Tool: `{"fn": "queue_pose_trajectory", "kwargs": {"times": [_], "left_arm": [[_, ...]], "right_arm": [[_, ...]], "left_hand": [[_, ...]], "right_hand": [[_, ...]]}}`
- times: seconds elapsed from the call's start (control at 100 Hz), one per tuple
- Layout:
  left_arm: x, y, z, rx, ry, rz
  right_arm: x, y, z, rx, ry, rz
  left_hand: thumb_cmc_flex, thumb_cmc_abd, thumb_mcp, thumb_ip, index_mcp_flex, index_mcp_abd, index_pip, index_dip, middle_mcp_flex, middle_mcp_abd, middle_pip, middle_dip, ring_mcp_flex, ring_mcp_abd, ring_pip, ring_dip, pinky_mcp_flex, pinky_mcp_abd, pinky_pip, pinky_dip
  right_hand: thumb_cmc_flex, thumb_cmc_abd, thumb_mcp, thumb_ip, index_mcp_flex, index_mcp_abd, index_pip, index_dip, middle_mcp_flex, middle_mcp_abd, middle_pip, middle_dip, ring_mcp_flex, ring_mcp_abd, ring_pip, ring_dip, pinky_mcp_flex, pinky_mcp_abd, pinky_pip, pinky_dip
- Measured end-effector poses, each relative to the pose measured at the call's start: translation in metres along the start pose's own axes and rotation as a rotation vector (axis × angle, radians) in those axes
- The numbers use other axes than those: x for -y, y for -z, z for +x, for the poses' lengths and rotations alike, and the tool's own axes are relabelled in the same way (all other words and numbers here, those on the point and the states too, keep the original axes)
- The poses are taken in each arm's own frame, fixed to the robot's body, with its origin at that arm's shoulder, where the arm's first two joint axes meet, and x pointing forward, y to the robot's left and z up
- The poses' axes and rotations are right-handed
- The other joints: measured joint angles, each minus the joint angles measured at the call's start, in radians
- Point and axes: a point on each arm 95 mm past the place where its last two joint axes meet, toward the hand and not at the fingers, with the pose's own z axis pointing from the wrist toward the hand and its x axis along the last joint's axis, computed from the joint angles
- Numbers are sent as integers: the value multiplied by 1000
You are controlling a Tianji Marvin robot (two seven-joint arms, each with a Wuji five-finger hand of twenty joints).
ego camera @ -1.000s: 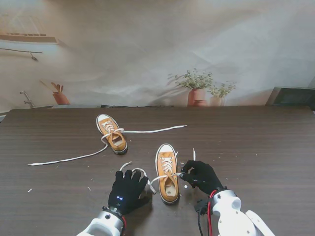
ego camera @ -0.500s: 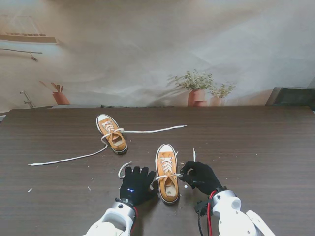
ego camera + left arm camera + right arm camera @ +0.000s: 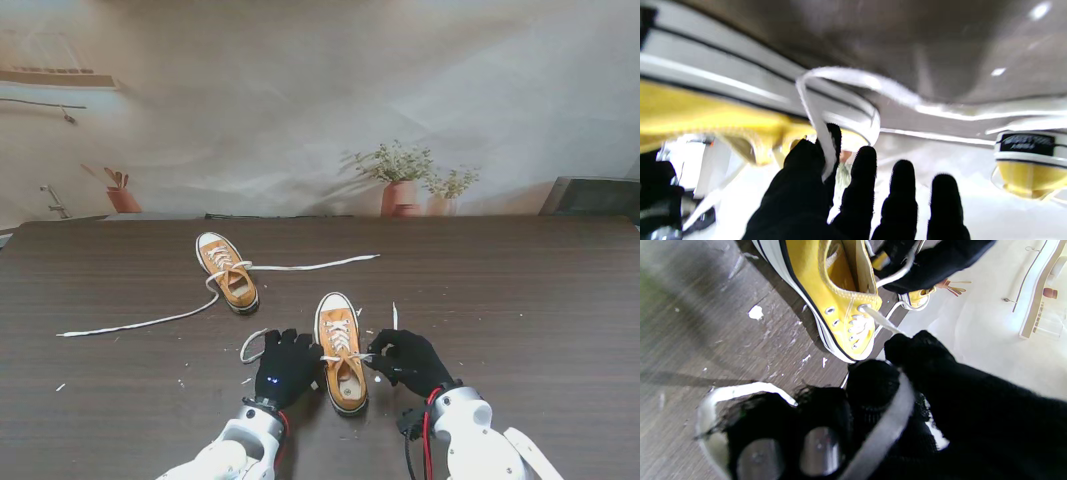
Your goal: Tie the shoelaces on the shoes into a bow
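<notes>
A yellow sneaker (image 3: pixel 341 352) with white laces lies close to me, toe pointing away. My left hand (image 3: pixel 287 366) rests against its left side, part open against the left lace (image 3: pixel 820 133), which loops out over the table (image 3: pixel 256 343). My right hand (image 3: pixel 408 360) is on the shoe's right side, shut on the right lace (image 3: pixel 880 319) that runs taut from the top eyelet; that lace also crosses its fingers (image 3: pixel 887 426). A second yellow sneaker (image 3: pixel 227 271) lies farther away to the left, its laces (image 3: pixel 140 322) spread untied across the table.
The dark wood table (image 3: pixel 520 290) carries small white scraps around the near shoe. Potted plants (image 3: pixel 400 180) stand behind the far edge. A dark box (image 3: pixel 592 196) sits at the far right corner.
My left hand slid to the right, from beside the lace loop up against the near shoe. The right hand stayed put holding its lace.
</notes>
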Motion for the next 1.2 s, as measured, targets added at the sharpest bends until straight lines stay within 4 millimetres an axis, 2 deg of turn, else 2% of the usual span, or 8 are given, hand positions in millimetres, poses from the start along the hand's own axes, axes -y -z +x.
{"fn": "queue_pose_trajectory", "kwargs": {"times": [0.1, 0.18, 0.36, 0.63, 0.82, 0.95, 1.07, 1.2], "left_arm": [[5, -1, -6, -27, 69, 85], [8, -1, -9, -28, 109, 118], [6, -2, -13, -3, 242, 192], [2, -5, -11, -20, 365, 294], [-4, -10, -8, -2, 444, 372], [-4, -14, -6, 35, 486, 392], [-4, -16, -3, 53, 523, 402], [-4, -17, -4, 72, 662, 412]], "right_arm": [[-1, 0, 0, 1, 0, 0], [-1, 0, 0, 1, -1, 1], [-1, 1, -1, 2, -1, 5], [0, 2, -1, 6, -4, 6], [1, 2, -1, 10, -6, 13], [2, 2, -1, 13, -8, 15], [3, 2, 0, 15, -11, 19], [4, 2, 0, 13, -13, 26]], "left_hand": [[-1, 4, 0, 0, -26, 16, 125, 88, -19, 23, -13, 0, -59, 9, -88, -62, -80, -17, -278, -145], [-15, 2, 2, 12, -27, 34, 175, 125, -4, 47, -8, 0, -54, 30, -114, -91, -80, -18, -369, -190], [-264, -155, 343, 118, 30, 48, 367, 135, 172, 73, 14, -17, 117, 85, -102, -128, 58, -8, -327, -178], [-423, -198, 495, 241, 208, 109, 495, 292, 413, 59, 118, -13, 400, 90, 15, -129, 286, 67, -120, -97], [-466, -263, 599, 262, 322, 109, 560, 341, 559, 50, 206, 20, 647, 77, 88, -129, 546, 144, 0, -93], [-493, -310, 657, 262, 396, 108, 612, 353, 663, 39, 306, 80, 813, 68, 170, -129, 735, 177, 143, -217], [-493, -335, 672, 264, 431, 107, 661, 384, 698, 33, 395, 138, 845, 59, 295, -129, 809, 177, 246, -283], [-493, -350, 673, 264, 443, 107, 693, 432, 712, 32, 491, 208, 856, 58, 457, -117, 841, 181, 356, -289]], "right_hand": [[0, 1, 0, 0, 0, 0, -1, 0, 0, 0, 0, 0, 0, 0, 0, 0, 0, 0, 0, 0], [0, 2, 0, 0, 0, 0, -2, 0, 0, 0, 0, 0, 0, 0, 0, 0, 0, 0, 0, 0], [0, 2, -1, 0, 0, 0, -2, 1, 0, 0, 0, 0, 0, 0, 0, 0, 0, 0, 0, 0], [0, 2, -1, 0, 0, 0, -7, 3, 0, 0, 0, 0, 0, 0, 0, 0, 0, 0, 0, 0], [0, 2, -1, 0, 0, 0, -8, 4, 0, 0, 10, 0, 0, 0, 0, 0, 0, 0, 0, 0], [0, 3, -1, 0, 0, 0, -8, 4, 0, 0, 10, 1, 0, 0, 0, 0, 0, 0, 0, 0], [0, 3, -1, 0, 0, 0, -8, 4, 0, 0, 10, 1, 0, 0, 0, 0, 0, 0, 0, 0], [0, 3, -1, 0, 0, 0, -8, 4, 0, 0, 11, 1, 0, 0, 0, 0, 0, 0, 0, 0]]}}
